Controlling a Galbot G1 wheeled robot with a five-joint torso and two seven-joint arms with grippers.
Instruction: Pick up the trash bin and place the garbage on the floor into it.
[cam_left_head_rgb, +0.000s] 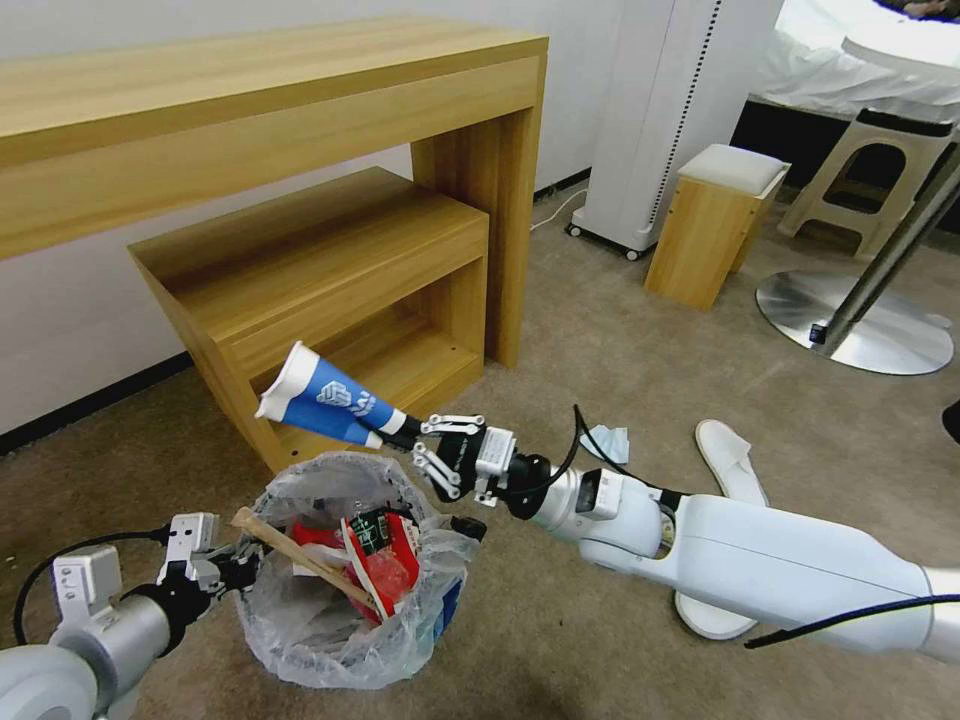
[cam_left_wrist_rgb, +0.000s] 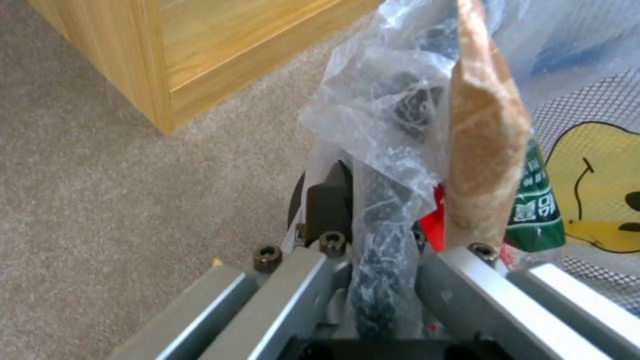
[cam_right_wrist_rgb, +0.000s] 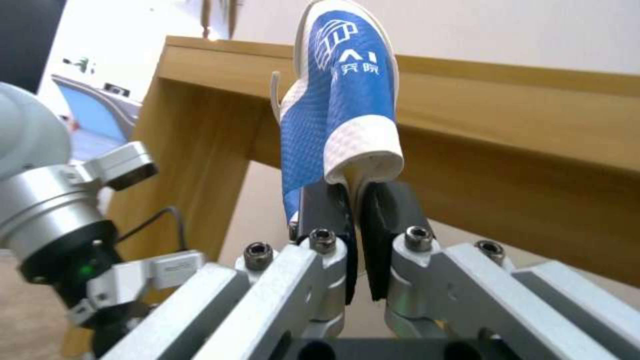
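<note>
- Right claw (cam_left_head_rgb: 400, 434) is clamped on the flattened base of the cup (cam_left_head_rgb: 322, 399), held just above the bin's far rim.
- Left claw (cam_left_head_rgb: 238, 566) pinches the bin (cam_left_head_rgb: 350, 640) rim and liner.
- Step in hand looks like dropping the cup; the next move calls for lowering it over the opening, then letting go.
- Mask (cam_left_head_rgb: 606, 443) and slippers (cam_left_head_rgb: 728, 457) lie on the floor (cam_left_head_rgb: 620, 340).

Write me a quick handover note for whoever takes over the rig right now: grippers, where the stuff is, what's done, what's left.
Left gripper: shut on the rim of the trash bin, holding it low at the robot's left front.
Right gripper: shut on the flattened blue-white paper cup, held above the bin's far rim, not yet inside.
Done: wooden stick and red wrappers are in the bin.
Left: drop the cup in; the light-blue mask and white slippers lie on the floor around the right arm.
</note>
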